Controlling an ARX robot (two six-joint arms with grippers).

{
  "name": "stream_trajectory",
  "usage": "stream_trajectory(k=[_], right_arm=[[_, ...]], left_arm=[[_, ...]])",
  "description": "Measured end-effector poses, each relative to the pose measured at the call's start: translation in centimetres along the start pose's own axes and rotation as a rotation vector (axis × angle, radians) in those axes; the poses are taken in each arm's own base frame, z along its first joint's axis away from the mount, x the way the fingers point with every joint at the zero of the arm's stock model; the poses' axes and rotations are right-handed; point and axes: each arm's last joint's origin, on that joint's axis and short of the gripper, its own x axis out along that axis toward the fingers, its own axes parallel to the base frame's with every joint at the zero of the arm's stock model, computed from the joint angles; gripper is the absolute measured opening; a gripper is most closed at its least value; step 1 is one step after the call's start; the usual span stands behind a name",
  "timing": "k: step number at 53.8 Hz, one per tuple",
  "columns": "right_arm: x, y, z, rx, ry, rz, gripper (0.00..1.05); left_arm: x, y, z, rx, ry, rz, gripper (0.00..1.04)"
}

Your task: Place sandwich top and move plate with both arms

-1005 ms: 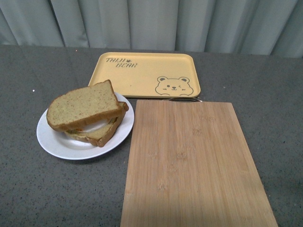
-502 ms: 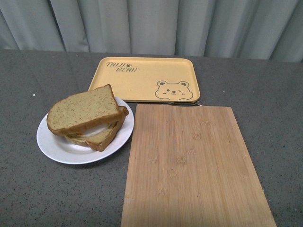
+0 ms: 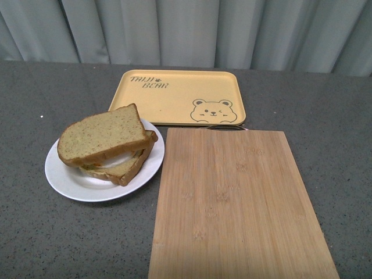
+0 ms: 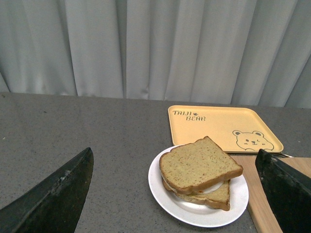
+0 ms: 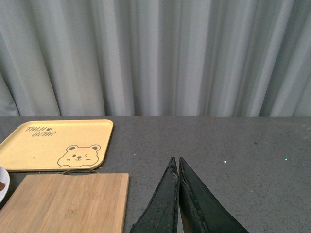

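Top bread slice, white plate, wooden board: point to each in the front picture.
Plain tan-brown square bread slice on top [image 3: 102,138]: front view, middle of its upper face.
Round white plate [image 3: 65,179]: front view, bare rim left of the bread.
Rectangular light wooden cutting board [image 3: 235,197]: front view, centre of its surface.

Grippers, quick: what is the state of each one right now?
Left gripper: open wide, holding nothing.
Right gripper: shut, fingers together, holding nothing.

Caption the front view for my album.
The sandwich top lies on the lower slice on the white plate, beside a wooden board and yellow tray.
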Motion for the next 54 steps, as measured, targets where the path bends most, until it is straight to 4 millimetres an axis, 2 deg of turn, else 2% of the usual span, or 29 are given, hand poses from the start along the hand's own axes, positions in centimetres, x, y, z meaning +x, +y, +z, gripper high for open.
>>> stream_trajectory(k=[37,47,49,54], right_arm=[[-1.5,0.0,0.0,0.000,-0.003,0.002,0.01],[-2.6,0.0,-0.2,0.000,-0.001,0.003,0.01],[-2.6,0.0,-0.2,-0.002,0.000,0.003,0.03],[-2.6,0.0,-0.2,-0.002,0.002,0.003,0.20]], left_arm=[[0.0,0.0,0.0,0.000,0.000,0.000,0.98],[0.0,0.0,0.0,0.000,0.000,0.000,0.98],[0.0,0.0,0.0,0.000,0.000,0.000,0.98],[0.0,0.0,0.0,0.000,0.000,0.000,0.98]])
